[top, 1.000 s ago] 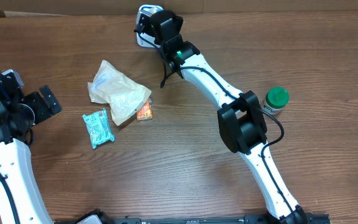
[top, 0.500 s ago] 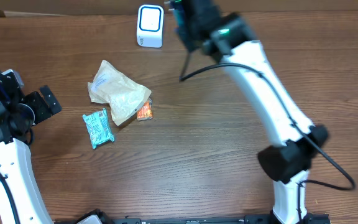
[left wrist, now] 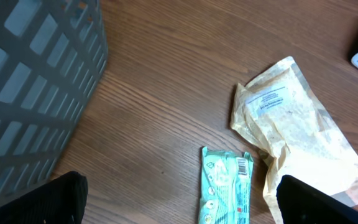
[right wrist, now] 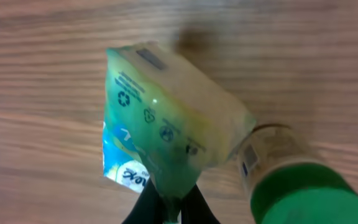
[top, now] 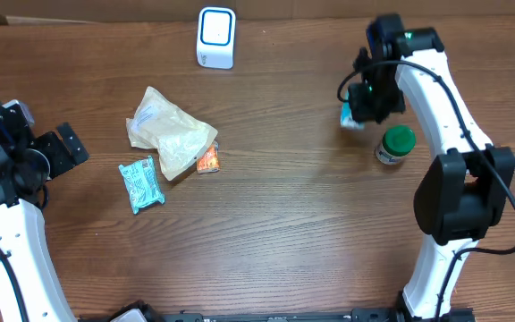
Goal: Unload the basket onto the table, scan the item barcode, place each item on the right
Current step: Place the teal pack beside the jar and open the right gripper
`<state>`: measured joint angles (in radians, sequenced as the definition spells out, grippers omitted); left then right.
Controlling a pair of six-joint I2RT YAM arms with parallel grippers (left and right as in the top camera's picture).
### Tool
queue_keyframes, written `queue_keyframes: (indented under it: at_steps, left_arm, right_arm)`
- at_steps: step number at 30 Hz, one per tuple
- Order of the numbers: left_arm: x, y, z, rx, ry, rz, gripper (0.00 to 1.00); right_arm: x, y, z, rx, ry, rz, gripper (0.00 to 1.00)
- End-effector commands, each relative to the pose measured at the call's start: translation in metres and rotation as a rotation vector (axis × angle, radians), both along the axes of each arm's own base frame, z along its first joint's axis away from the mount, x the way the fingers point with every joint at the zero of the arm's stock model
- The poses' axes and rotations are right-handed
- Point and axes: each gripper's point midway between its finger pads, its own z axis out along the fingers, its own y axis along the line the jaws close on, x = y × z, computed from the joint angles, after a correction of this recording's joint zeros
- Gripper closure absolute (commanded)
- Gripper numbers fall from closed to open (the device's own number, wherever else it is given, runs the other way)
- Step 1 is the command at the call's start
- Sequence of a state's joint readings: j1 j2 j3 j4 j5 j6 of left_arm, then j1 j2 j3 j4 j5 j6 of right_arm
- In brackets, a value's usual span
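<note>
Overhead: right hand (top: pixel 362 105) pinching green plastic packet (top: pixel 350 117) beside green-capped bottle (top: pixel 394 144), well apart from scanner (top: pixel 215 37); likely set-down step, release next.

Grey slatted basket (left wrist: pixel 30 81) filling the upper left, wooden table (left wrist: pixel 166 81), teal packet (left wrist: pixel 225 186) with a barcode at lower centre, crinkled tan pouch (left wrist: pixel 297 130) just beside it on the right, black fingertips (left wrist: pixel 55 199) wide apart in both lower corners
</note>
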<state>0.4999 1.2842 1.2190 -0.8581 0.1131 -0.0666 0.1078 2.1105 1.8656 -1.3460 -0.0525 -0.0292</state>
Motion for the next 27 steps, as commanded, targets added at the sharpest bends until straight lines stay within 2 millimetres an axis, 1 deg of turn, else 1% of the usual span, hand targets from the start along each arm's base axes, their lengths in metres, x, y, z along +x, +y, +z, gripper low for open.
queue_keyframes:
  at_steps: [1, 3, 5, 7, 8, 9, 10, 11, 13, 14, 16, 17, 19, 21, 24, 25, 27]
  left_arm:
    - [0.002, 0.001, 0.006, 0.017, -0.012, -0.023, 0.00]
    - [0.002, 0.001, 0.006, 0.017, -0.011, -0.023, 0.00]
    - [0.002, 0.001, 0.006, 0.017, -0.011, -0.023, 0.00]
    - [0.002, 0.001, 0.006, 0.017, -0.012, -0.023, 0.01]
    - [0.002, 0.001, 0.006, 0.017, -0.012, -0.023, 0.00]
    - [0.002, 0.001, 0.006, 0.017, -0.011, -0.023, 0.00]
    - [0.002, 0.001, 0.006, 0.017, -0.011, -0.023, 0.00]
    - [0.002, 0.001, 0.005, 0.017, -0.011, -0.023, 0.01]
    - [0.002, 0.001, 0.006, 0.017, -0.012, -0.023, 0.00]
    - [0.002, 0.001, 0.006, 0.017, -0.012, -0.023, 0.01]
    - [0.002, 0.001, 0.006, 0.017, -0.011, -0.023, 0.01]
    - [0.002, 0.001, 0.006, 0.017, -0.012, -0.023, 0.00]
    - [0.002, 0.001, 0.005, 0.017, -0.011, -0.023, 0.00]
    - [0.002, 0.001, 0.006, 0.017, -0.012, -0.023, 0.00]
    - [0.002, 0.001, 0.006, 0.017, -0.012, -0.023, 0.00]
    - [0.002, 0.001, 0.006, 0.017, -0.012, -0.023, 0.00]
    - [0.002, 0.001, 0.006, 0.017, -0.012, -0.023, 0.00]
  right_arm:
    - [-0.012, -0.013, -0.026, 0.005, 0.050, -0.039, 0.96]
    - [-0.013, -0.022, -0.031, 0.004, 0.057, -0.062, 0.96]
    - [-0.013, -0.036, -0.032, -0.005, 0.059, -0.092, 0.96]
    - [-0.013, -0.044, -0.032, -0.009, 0.058, -0.112, 0.94]
    - [-0.011, -0.046, -0.032, -0.005, 0.053, -0.124, 0.83]
    - [-0.010, -0.046, -0.032, 0.007, 0.049, -0.129, 0.41]
    - [-0.008, -0.042, -0.031, 0.028, 0.044, -0.129, 0.20]
    - [-0.006, -0.040, -0.030, 0.043, 0.037, -0.128, 0.15]
    - [-0.002, -0.034, -0.025, 0.078, 0.023, -0.126, 0.02]
    - [0.001, -0.026, -0.021, 0.113, 0.015, -0.121, 0.00]
    - [0.006, -0.006, -0.010, 0.201, -0.003, -0.100, 0.00]
    - [0.007, -0.001, -0.007, 0.221, -0.006, -0.095, 0.00]
    - [0.010, 0.023, 0.006, 0.283, -0.018, -0.057, 0.00]
    - [0.008, 0.045, 0.015, 0.323, -0.018, -0.016, 0.00]
    - [0.001, 0.099, 0.025, 0.441, -0.012, 0.065, 0.00]
    - [0.000, 0.124, 0.032, 0.517, -0.020, 0.096, 0.00]
    - [-0.003, 0.151, 0.039, 0.582, -0.034, 0.149, 0.00]
